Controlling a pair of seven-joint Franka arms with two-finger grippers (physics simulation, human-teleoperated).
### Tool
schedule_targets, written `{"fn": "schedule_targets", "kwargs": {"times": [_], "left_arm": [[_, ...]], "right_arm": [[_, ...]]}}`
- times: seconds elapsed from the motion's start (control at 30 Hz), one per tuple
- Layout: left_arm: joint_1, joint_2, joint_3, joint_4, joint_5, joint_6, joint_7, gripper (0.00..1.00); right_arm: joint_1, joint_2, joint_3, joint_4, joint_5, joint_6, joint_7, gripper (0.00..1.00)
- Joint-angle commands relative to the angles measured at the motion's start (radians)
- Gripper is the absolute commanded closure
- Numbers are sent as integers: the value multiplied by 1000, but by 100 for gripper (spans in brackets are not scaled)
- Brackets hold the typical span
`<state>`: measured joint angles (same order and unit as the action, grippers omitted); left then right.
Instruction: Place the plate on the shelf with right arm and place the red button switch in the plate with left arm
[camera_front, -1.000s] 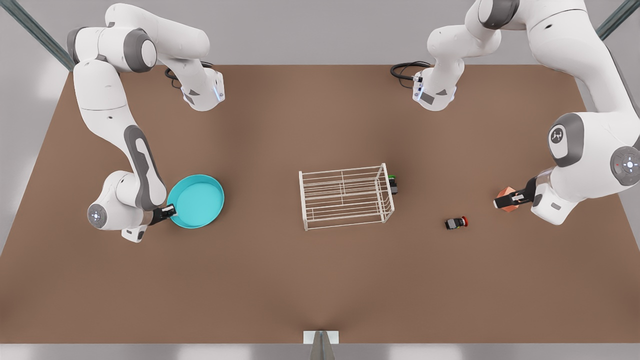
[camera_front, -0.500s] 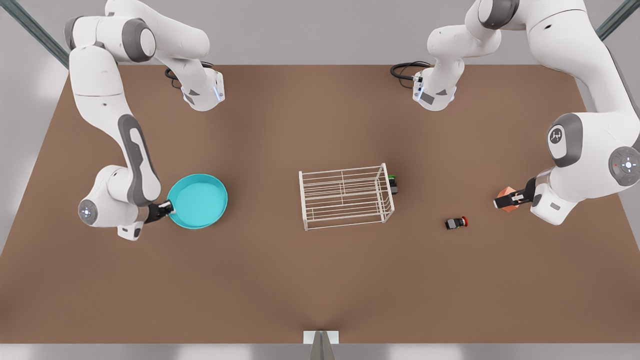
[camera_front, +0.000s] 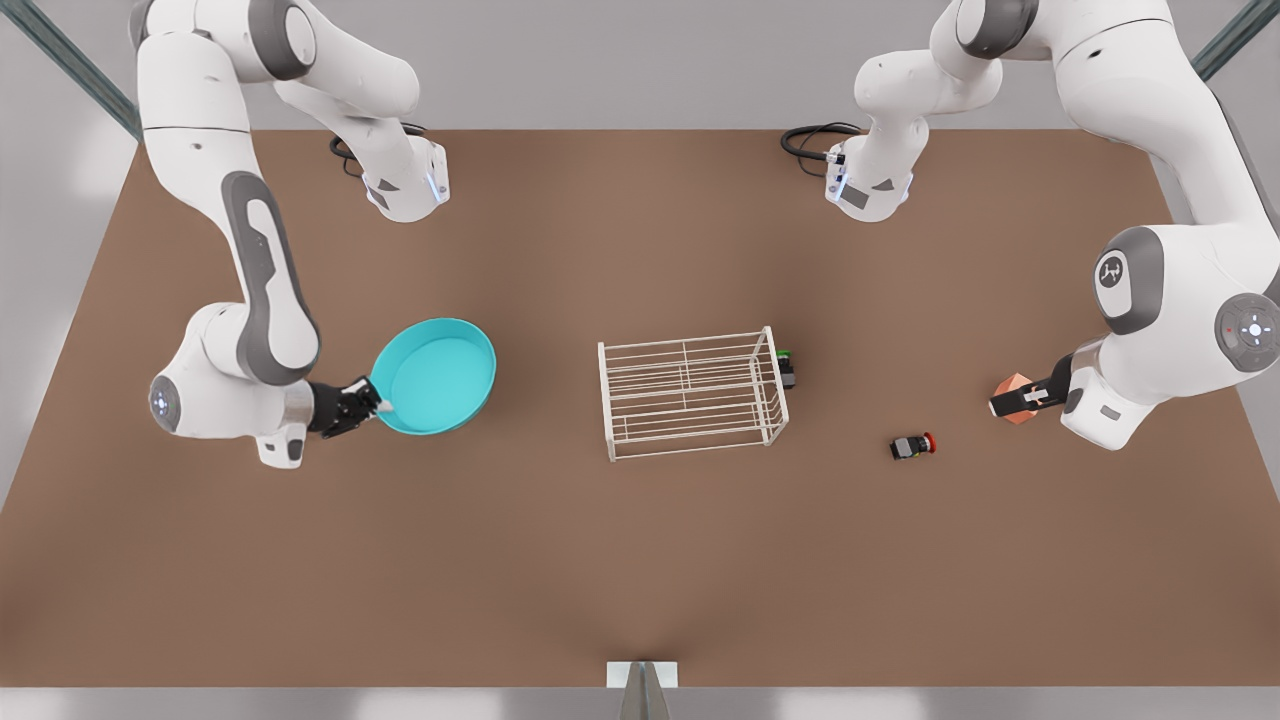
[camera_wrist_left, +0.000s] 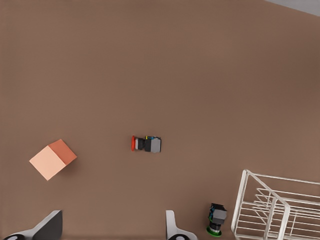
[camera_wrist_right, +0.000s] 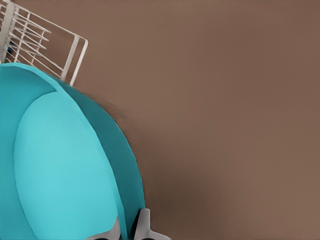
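Observation:
The turquoise plate (camera_front: 435, 375) hangs tilted above the table at the front view's left, and my right gripper (camera_front: 372, 405) is shut on its near rim. In the right wrist view the plate (camera_wrist_right: 60, 165) sits between the fingers (camera_wrist_right: 142, 225), with the white wire shelf (camera_wrist_right: 75, 57) beyond it. The shelf (camera_front: 606, 400) stands mid-table. The red button switch (camera_front: 912, 446) lies on its side at the front view's right, also seen as the red button switch (camera_wrist_left: 146, 144). My left gripper (camera_front: 998, 404) hovers open over the table beside the orange-red cube; left gripper (camera_wrist_left: 110, 225) holds nothing.
An orange-red cube (camera_front: 1014, 384) lies under the left gripper's side, cube (camera_wrist_left: 52, 159). A black switch with a green cap (camera_front: 787, 368) rests against the shelf's right end, green-capped switch (camera_wrist_left: 216, 220). The brown table (camera_front: 640, 560) has bare room in front.
The right arm has lifted the plate off the table, tilted it, and carried it toward the shelf. The left arm has stayed still.

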<state>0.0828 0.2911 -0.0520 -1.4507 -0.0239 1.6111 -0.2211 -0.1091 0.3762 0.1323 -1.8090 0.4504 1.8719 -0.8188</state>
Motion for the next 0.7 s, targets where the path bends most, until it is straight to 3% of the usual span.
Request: {"fn": "schedule_targets", "kwargs": {"times": [0.0, 0.3, 0.37, 0.47, 0.5, 0.67], "left_arm": [[0, -1, 0, 1, 1, 0, -1, 0], [-70, 0, -3, -27, 4, 4, -170, 0], [-261, 69, -3, -46, 4, 91, -564, 0], [-299, 137, -3, -48, -1, 239, -1148, 0], [-293, 161, -2, -46, 12, 320, -1529, 0], [-276, 241, 4, -63, -4, 452, -1865, 0]], "right_arm": [[11, -7, 18, 14, 57, -51, -57, 77], [190, 1, 30, 169, 128, -46, 176, 76], [230, 15, 30, 198, 128, -37, 236, 76], [275, 64, 29, 272, 128, -34, 308, 76], [289, 81, 27, 292, 128, -31, 329, 76], [344, 159, 24, 369, 132, 0, 437, 76]]}}
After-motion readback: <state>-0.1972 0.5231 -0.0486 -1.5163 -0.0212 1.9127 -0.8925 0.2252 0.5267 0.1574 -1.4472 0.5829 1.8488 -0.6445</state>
